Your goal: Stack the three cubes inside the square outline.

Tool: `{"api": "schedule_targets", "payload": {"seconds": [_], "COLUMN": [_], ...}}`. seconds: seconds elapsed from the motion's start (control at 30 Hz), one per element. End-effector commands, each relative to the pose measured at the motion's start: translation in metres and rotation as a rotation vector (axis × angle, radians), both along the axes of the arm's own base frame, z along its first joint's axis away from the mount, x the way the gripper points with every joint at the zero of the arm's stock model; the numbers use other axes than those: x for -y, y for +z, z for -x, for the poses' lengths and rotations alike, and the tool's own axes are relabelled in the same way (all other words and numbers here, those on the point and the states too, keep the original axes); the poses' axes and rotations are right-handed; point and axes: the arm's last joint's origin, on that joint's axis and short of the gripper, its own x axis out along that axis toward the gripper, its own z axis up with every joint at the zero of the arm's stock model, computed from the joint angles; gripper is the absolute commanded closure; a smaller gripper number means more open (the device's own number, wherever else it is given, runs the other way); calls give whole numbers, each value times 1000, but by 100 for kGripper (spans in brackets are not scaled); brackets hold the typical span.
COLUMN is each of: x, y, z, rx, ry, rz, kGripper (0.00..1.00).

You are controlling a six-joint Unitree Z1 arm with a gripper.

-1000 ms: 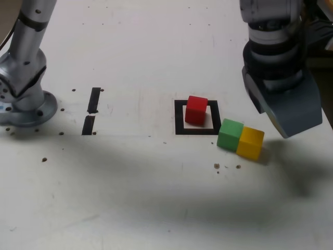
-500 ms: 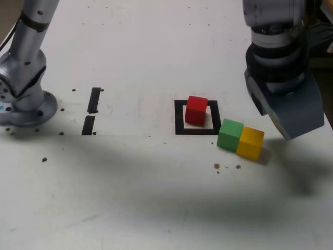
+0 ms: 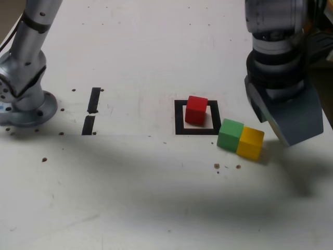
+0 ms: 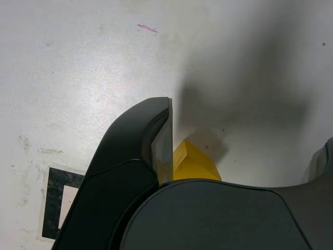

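Three cubes sit on the white counter (image 3: 156, 198), one of each colour. The red cube (image 3: 196, 110) stands alone inside the square outline (image 3: 179, 117), toward the exterior view's left side of its white centre. The green cube (image 3: 230, 134) and the yellow cube (image 3: 251, 142) lie outside the outline, just beyond its corner on the exterior view's right, pressed side by side and touching each other, the green one nearer the frame. There is one square outline and, well apart on the exterior view's left, two short black bars (image 3: 92, 110) set end to end.

One arm is in view, its base (image 3: 23, 104) at the exterior view's left edge. Its gripper (image 3: 289, 112) hangs above the counter, just to the exterior view's right of the yellow cube and clear of it. The fingers (image 4: 140, 156) stand wide apart and hold nothing. In the wrist view only the yellow cube shows, partly hidden behind a dark finger, with one side of the outline visible beside it.
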Motion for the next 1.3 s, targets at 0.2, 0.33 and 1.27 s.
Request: {"api": "schedule_targets", "payload": {"seconds": [0.2,0.33,1.27], "x": [-2,-3,5], "y": [-12,-15,-39], "z": [6,12,31], "rx": [-36,-56,-108], "ry": [-5,-7,-45], "rz": [22,24,142], "kGripper": [2,2,6]}}
